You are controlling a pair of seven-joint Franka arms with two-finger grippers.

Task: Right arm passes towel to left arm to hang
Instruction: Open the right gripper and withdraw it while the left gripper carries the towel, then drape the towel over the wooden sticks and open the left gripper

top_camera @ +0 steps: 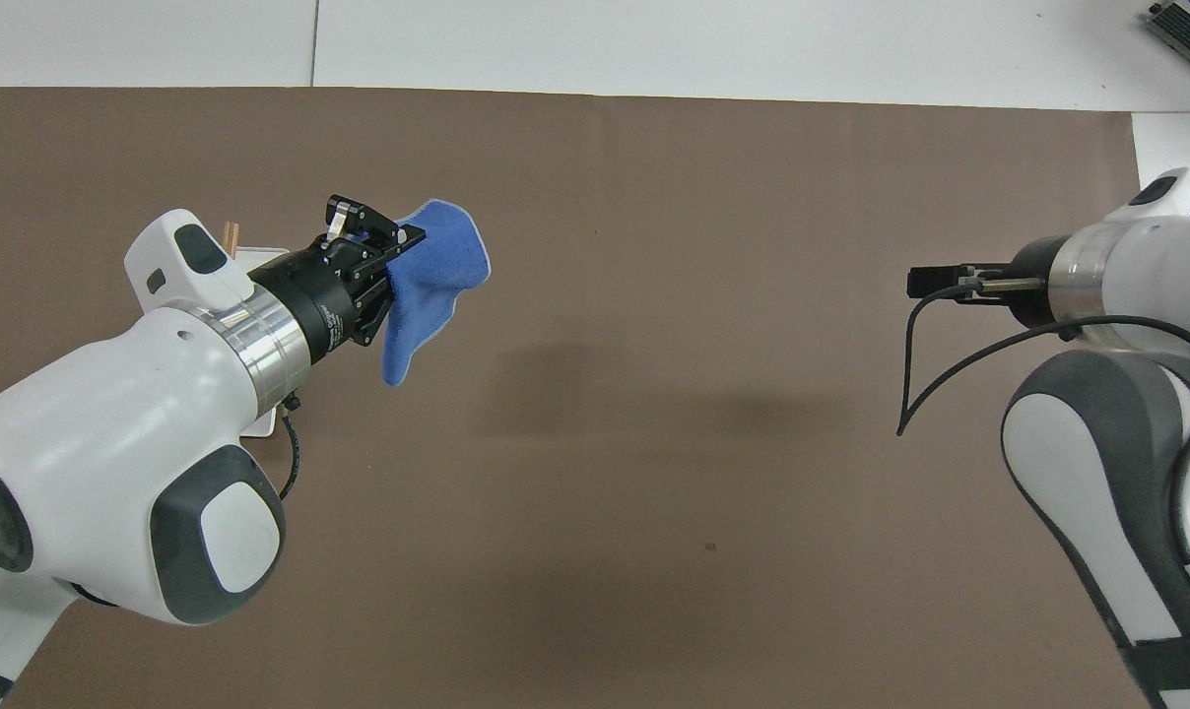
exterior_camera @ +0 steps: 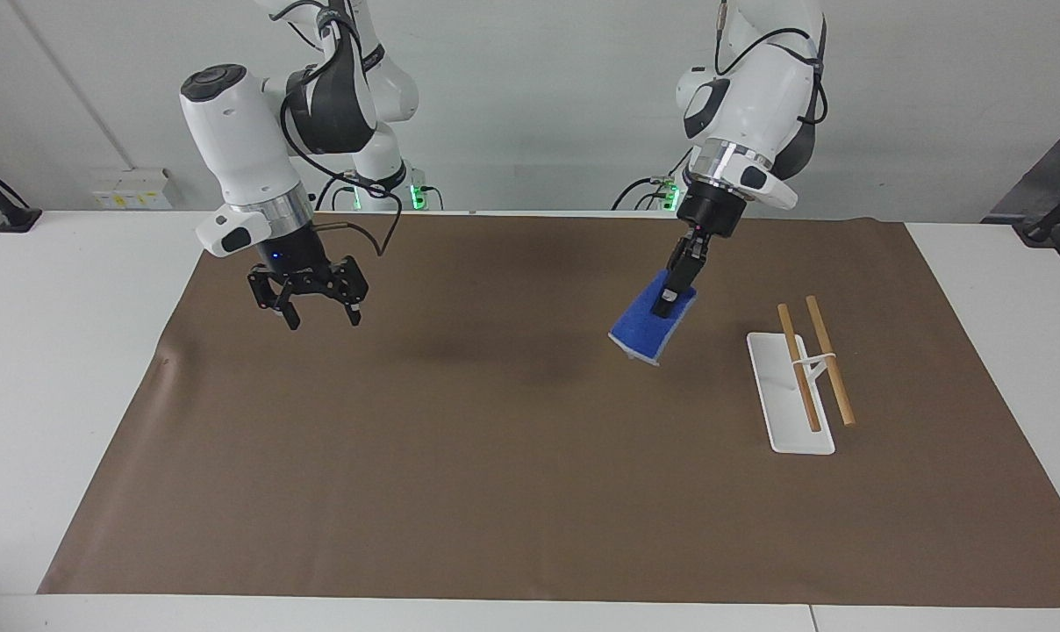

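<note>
The right gripper (exterior_camera: 317,314) hangs over the brown mat (exterior_camera: 495,491) toward the right arm's end of the tabletop (exterior_camera: 56,369). Its fingers are spread wide and there is nothing in them. This arm has just moved away from the towel.

The left gripper (exterior_camera: 668,303) is up in the air over the mat too, toward the left arm's end. Its fingers are pinched tight on the blue towel (exterior_camera: 649,331). They grip the top part of the towel, and the rest droops down below them. In the overhead view the loose part of the towel (top_camera: 429,286) sticks out past the fingers and points toward the middle of the mat. So the towel is with the left arm, and the passing part looks done. The hanging part is not done yet.

A bit farther from the robots, and more toward the left arm's end, stands the little rack (exterior_camera: 784,404). It has a white base and two wooden sticks (exterior_camera: 828,360) side by side. The sticks run long-ways from near the robots to far from them. The towel is near the rack but not touching it.

I think the left arm, which is much closer to the rack, must carry the towel sideways over the sticks. Then the loose part can drop across a stick.
</note>
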